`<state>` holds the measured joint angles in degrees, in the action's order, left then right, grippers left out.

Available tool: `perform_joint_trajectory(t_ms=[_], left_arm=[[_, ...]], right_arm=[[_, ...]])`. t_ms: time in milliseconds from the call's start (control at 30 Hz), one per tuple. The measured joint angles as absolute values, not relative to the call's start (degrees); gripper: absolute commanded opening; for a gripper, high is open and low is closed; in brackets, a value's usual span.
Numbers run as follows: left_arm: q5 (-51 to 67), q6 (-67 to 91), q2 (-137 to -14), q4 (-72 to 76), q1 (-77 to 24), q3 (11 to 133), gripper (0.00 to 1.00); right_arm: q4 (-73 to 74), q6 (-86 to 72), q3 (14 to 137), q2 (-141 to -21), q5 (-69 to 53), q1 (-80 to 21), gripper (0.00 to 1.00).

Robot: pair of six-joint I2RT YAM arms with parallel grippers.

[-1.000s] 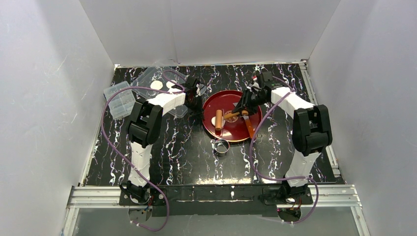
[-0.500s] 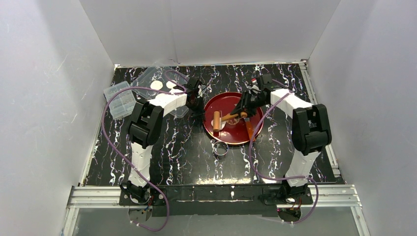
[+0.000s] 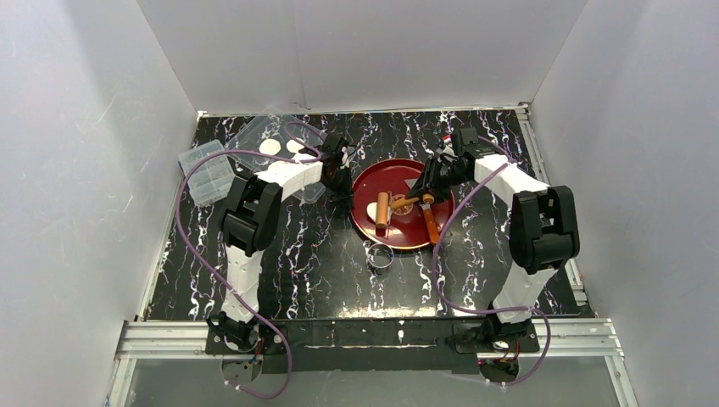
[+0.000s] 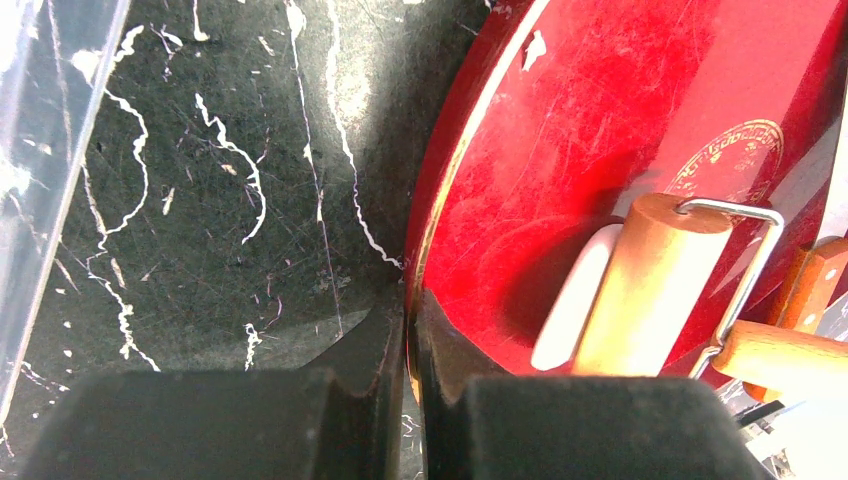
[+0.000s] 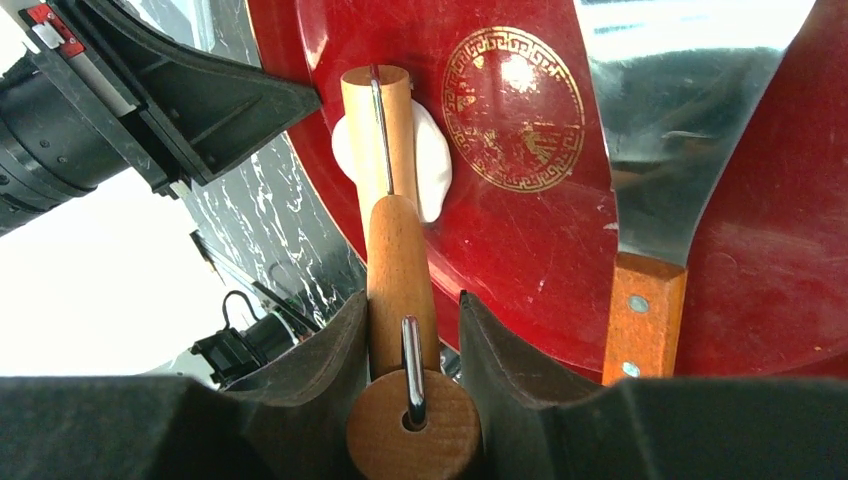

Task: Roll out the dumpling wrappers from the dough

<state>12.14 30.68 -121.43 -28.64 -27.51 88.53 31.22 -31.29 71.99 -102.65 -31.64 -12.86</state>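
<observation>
Two pinches | left jaws: red plate rim | right jaws: roller handle | roller on dough

Top view evenly, brightly lit; shadows soft on tabletop. Left wrist: jaws dark, blurred in foreground; pale glare seen on tabletop ahead of jaws; roller shadow thrown on red plate. Right wrist: area left of jaws overexposed; blade ahead-right of jaws washed by glare.

Left pincer: fingers pressed together on rim of red plate
Dough: white, on plate, partly under wooden roller
Desk: black marble with white veins, left of plate
</observation>
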Motion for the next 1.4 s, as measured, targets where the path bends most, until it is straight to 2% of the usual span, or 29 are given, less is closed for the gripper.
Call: perform_joint_trajectory(t_ms=[500,733,967,1400], left_arm=[[12.1,30.6,-121.4,-28.6,-27.5,88.5,0.0],[12.1,30.5,-121.4,-28.6,-27.5,88.5,0.0],[12.1,30.5,-121.4,-28.6,-27.5,88.5,0.0],[12.1,30.2,-121.4,-28.6,-27.5,88.5,0.0]], right_arm=[[33.5,-30.9,79.6,-108.0,-30.0,-17.2,0.01],[34.0,-28.0,75.0,-102.6,-26.9,-15.5,0.01],[33.2,-28.5,74.2,-102.5,-27.6,-14.8,0.01],[35.9,-29.8,81.6,-108.6,-28.6,-18.5,0.01]])
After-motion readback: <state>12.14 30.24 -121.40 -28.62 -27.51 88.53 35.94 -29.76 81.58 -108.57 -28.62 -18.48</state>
